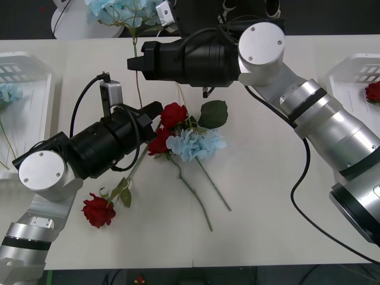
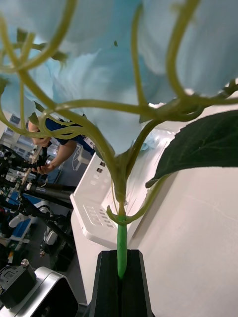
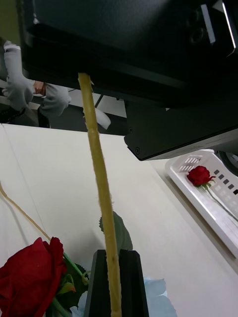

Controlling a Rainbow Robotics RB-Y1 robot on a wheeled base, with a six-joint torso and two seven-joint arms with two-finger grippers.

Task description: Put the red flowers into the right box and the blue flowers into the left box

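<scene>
Showing both arms crossed over the white desk (image 1: 267,225), each black pincer clamped on a thin stem. The right pincer (image 2: 121,277) nips the green stem of a pale sky-blue artificial hydrangea (image 1: 116,12) at twelve o'clock, its fluffy head raised beyond the far edge. The left pincer (image 3: 115,285) nips a yellowish stem (image 3: 96,158) at desk centre, beside deep-red artificial roses (image 1: 172,116) and another blue head (image 1: 196,145). Such flowers look light, soft and springy; blooms would crush, so the stiffer stem near the head seems the better hold. Tangled stems at centre may drag neighbours. One rose (image 1: 98,211) lies at seven o'clock. The shallow white plastic right box (image 1: 356,74) at three o'clock holds a rose; the matching left box (image 1: 27,65), at nine o'clock, holds a blue head.
</scene>
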